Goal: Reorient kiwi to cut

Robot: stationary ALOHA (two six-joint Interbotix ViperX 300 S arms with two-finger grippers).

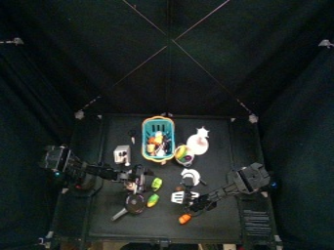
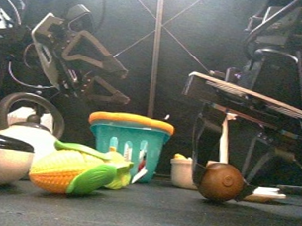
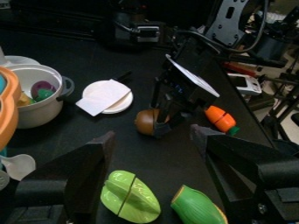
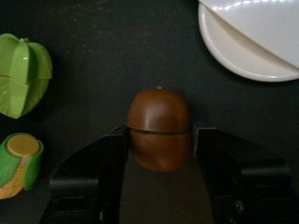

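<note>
The kiwi (image 4: 158, 114) is a brown oval lying on the black table. My right gripper (image 4: 160, 133) is low over it, jaws open, one on each side of the kiwi without closing on it. The kiwi also shows in the front view (image 2: 221, 181) and in the left wrist view (image 3: 147, 122), under the right gripper (image 3: 176, 92). In the top view the right gripper (image 1: 187, 200) is at the table's front middle. My left gripper (image 3: 162, 153) is open and empty, hanging above the table left of the kiwi (image 1: 135, 179).
A teal basket (image 2: 127, 143) with fruit stands at the back middle. A white plate (image 4: 251, 39) lies just beyond the kiwi. A green star fruit (image 4: 24, 74), a corn cob (image 2: 69, 175), a carrot (image 3: 219, 116) and a white pot (image 3: 35, 96) lie around.
</note>
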